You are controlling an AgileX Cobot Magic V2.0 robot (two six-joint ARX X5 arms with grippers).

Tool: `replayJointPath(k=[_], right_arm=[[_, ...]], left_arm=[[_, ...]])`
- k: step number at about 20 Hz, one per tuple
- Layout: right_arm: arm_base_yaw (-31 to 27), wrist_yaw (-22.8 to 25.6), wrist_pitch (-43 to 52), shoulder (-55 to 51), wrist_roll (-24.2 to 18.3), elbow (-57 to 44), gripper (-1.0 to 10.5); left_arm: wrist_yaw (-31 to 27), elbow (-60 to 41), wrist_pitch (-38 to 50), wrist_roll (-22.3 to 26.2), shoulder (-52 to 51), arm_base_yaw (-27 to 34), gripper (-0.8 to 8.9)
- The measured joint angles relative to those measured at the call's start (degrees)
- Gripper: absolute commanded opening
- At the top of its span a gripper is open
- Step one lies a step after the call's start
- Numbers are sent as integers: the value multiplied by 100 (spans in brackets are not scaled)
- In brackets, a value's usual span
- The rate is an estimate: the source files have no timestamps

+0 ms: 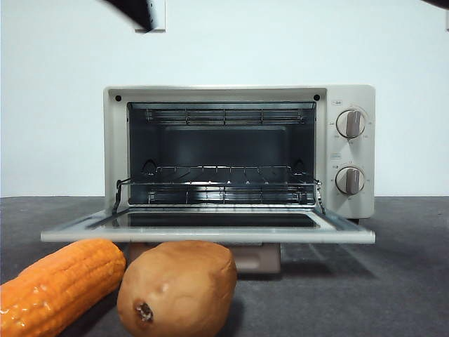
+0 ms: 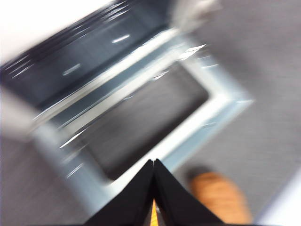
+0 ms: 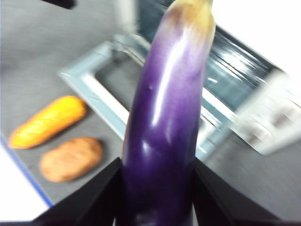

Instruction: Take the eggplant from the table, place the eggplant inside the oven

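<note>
The eggplant (image 3: 171, 94), glossy purple with a pale yellowish tip, stands up between the jaws of my right gripper (image 3: 157, 165), which is shut on it and holds it high above the table (image 3: 42, 42). It does not show in the front view. The cream oven (image 1: 351, 98) stands open, its glass door (image 1: 210, 228) folded down flat and its wire rack (image 1: 221, 184) bare. My left gripper (image 2: 154, 162) is shut on nothing and hovers over the oven door (image 2: 211, 113) in a blurred picture.
An orange corn cob (image 1: 59, 284) and a brown potato (image 1: 179, 288) lie on the table (image 1: 393, 281) just before the open door. Both also show to the left of the eggplant: corn cob (image 3: 47, 121), potato (image 3: 70, 159). Black arm tips sit at the front view's top corners.
</note>
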Motion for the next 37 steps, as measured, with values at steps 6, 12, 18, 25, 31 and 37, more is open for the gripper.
replayJointPath(k=[6,12,18,25,31,37], right_arm=[[13,-369,844,726,-358,0,135],[240,-133,1368,2083,-1362,83,134],[498,1600,1283,3788,-2282,1158,134],[481,2776,2461,4892,-3497,1368,134],[341,3703,3161,5515,-4002,1370,154],[286,3711,3171,5545,-3716,1377,315]], left_arm=[[-164,-2490,1515,-544,-1788,1104,4],[199,-3901,2288,-916,-2273,2068,4],[949,-4159,2697,-1119,-2273,2758,4],[1174,-4159,2723,-1130,-2273,2905,4],[1335,-4159,2708,-1128,-2273,2907,4],[1467,-4159,2704,-1128,-2273,2907,4]])
